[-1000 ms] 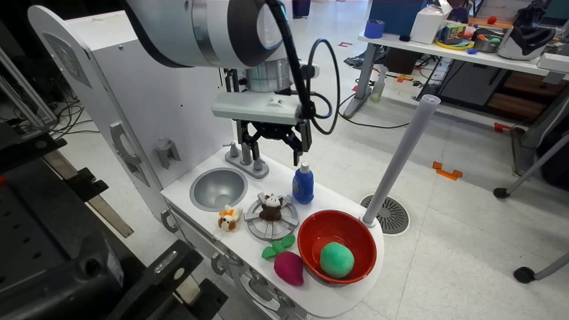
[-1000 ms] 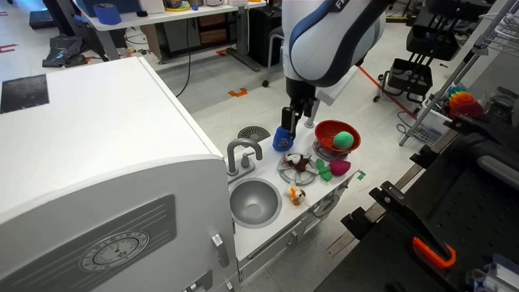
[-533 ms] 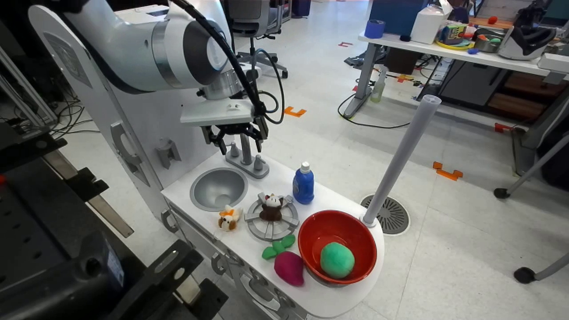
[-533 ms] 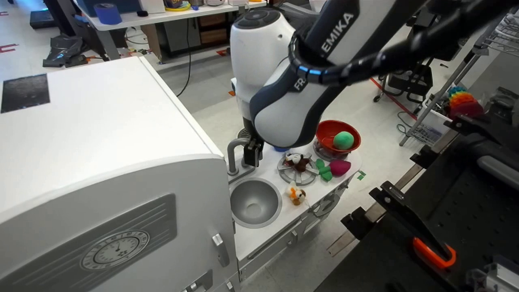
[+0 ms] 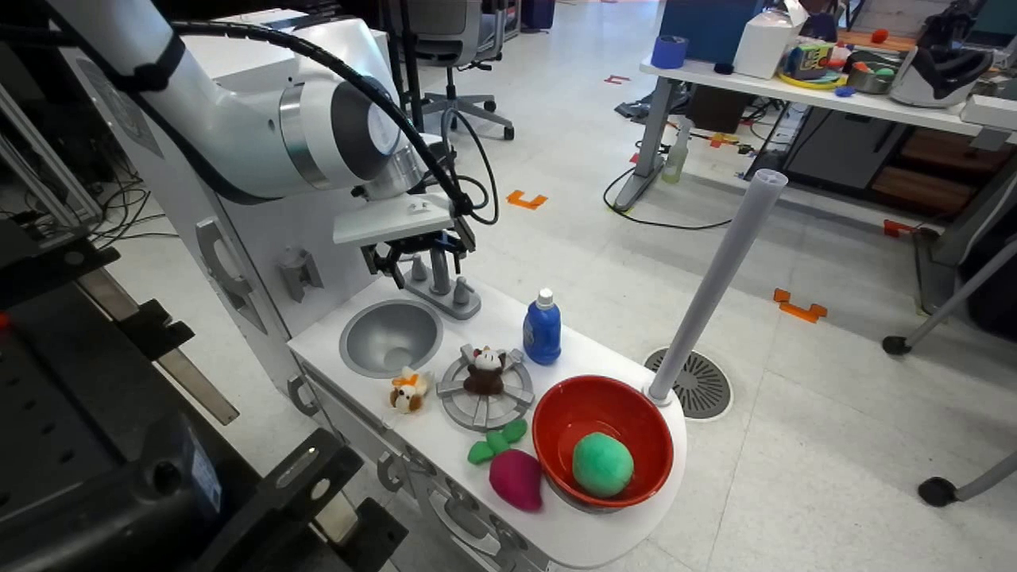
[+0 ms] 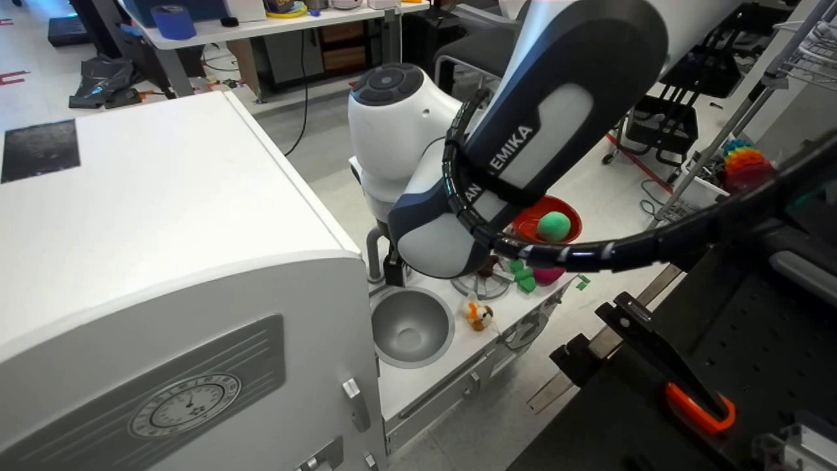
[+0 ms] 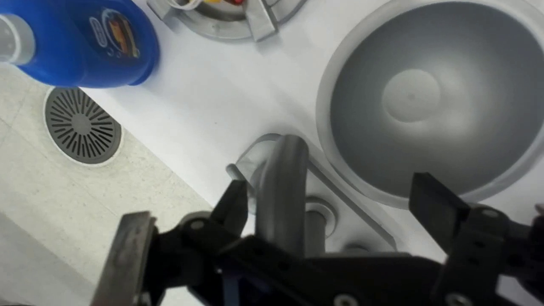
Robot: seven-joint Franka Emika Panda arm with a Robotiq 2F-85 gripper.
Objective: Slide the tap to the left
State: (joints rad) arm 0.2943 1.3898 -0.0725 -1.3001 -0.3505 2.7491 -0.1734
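We see the black claw (image 7: 329, 185) has moved within a second from near the glossy blue bottle (image 7: 91, 44) to the smooth grey faucet (image 7: 284, 199) beside the round sink basin (image 7: 325, 112), its fingers (image 7: 435, 207) wide apart, holding nothing, the arched spout (image 7: 285, 170) showing between them.
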